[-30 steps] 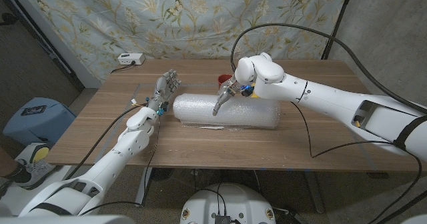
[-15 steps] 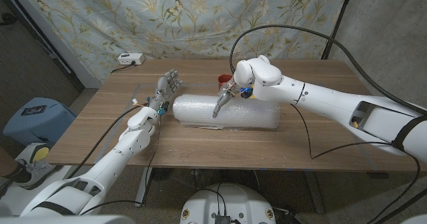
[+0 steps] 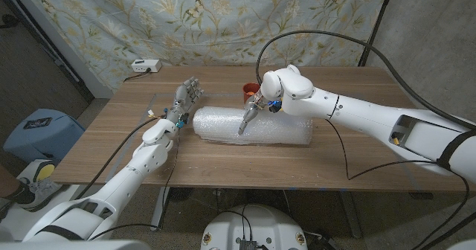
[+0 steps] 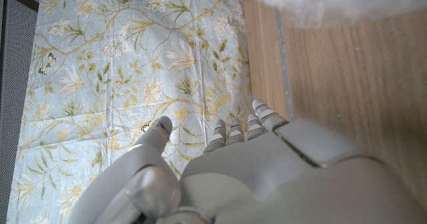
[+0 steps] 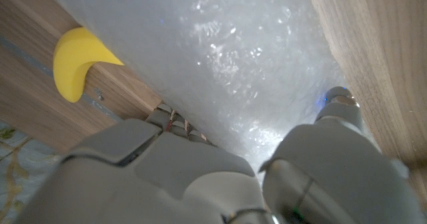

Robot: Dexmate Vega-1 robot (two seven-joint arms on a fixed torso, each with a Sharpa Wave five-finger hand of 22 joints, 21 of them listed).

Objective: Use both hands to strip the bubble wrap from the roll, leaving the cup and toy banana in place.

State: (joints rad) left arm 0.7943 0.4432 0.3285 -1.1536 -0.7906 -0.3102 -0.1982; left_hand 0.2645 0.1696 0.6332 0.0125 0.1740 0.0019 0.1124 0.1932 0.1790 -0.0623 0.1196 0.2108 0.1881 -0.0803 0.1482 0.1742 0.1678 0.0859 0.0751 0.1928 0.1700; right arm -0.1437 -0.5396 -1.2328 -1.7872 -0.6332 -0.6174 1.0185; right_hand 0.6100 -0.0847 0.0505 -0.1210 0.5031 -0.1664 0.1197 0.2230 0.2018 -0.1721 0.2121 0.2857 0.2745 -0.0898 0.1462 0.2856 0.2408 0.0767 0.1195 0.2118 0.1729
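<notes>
The bubble wrap roll (image 3: 253, 128) lies lengthwise across the middle of the table. My right hand (image 3: 250, 116) reaches down over its top near the middle. Its fingertips (image 5: 172, 119) and thumb (image 5: 339, 103) touch the wrap (image 5: 247, 57) and stay apart, with no fold pinched between them. My left hand (image 3: 183, 100) stands by the roll's left end, fingers open and pointing level toward the back, holding nothing; the roll's end (image 4: 333, 1) shows past it. A red cup (image 3: 246, 91) stands just behind the roll, partly hidden by my right hand. The yellow toy banana (image 5: 72, 65) lies on the wood beside the roll.
A white power box (image 3: 146, 66) sits at the table's far left edge. Black cables trail from my right arm over the table's right half (image 3: 338, 142). A floral cloth (image 3: 223, 19) hangs behind the table, and a blue bin (image 3: 41, 131) stands on the floor at left.
My right hand has slid a little lower and toward the front over the roll's top. The left hand and the roll have not moved.
</notes>
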